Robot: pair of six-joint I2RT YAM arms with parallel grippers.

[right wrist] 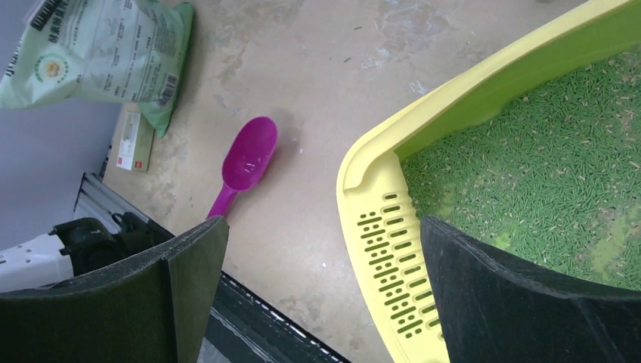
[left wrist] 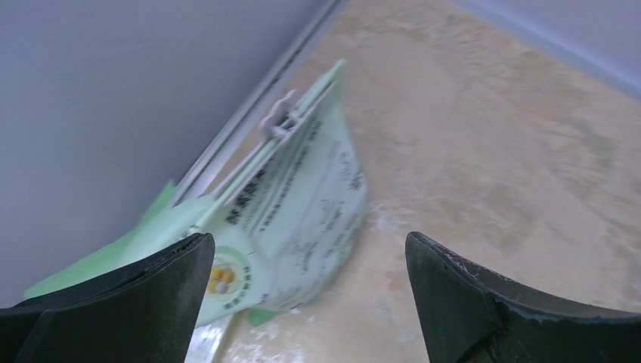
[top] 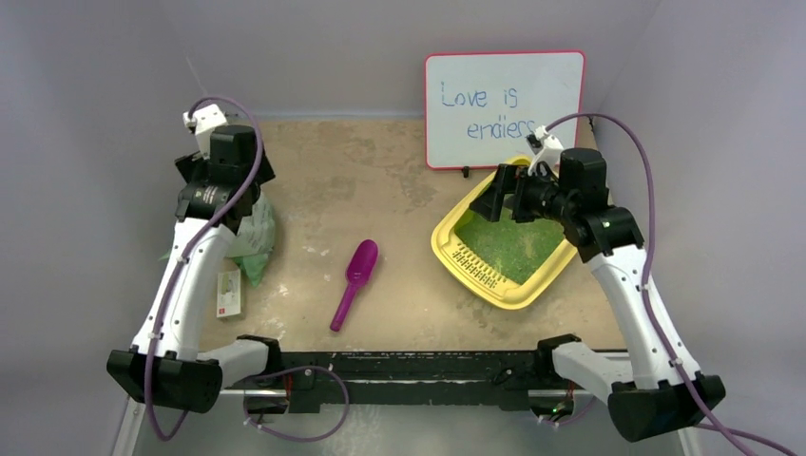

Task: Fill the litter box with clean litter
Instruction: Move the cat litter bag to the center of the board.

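Both jaws stand wide and empty: the left gripper (left wrist: pixel 310 249) near a pale green bag (left wrist: pixel 302 197), the right gripper (right wrist: pixel 321 223) over the yellow litter box (right wrist: pixel 363 174) at the table's right, which holds green clean litter (right wrist: pixel 544 151).

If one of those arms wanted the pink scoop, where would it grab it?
Probably the thin handle of the scoop, coming straight down from above. It lies flat on the table with the handle toward the near edge; the bowl is wider and harder to span.

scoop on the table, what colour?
Magenta scoop, plain with no pattern; it shows best in the right wrist view.
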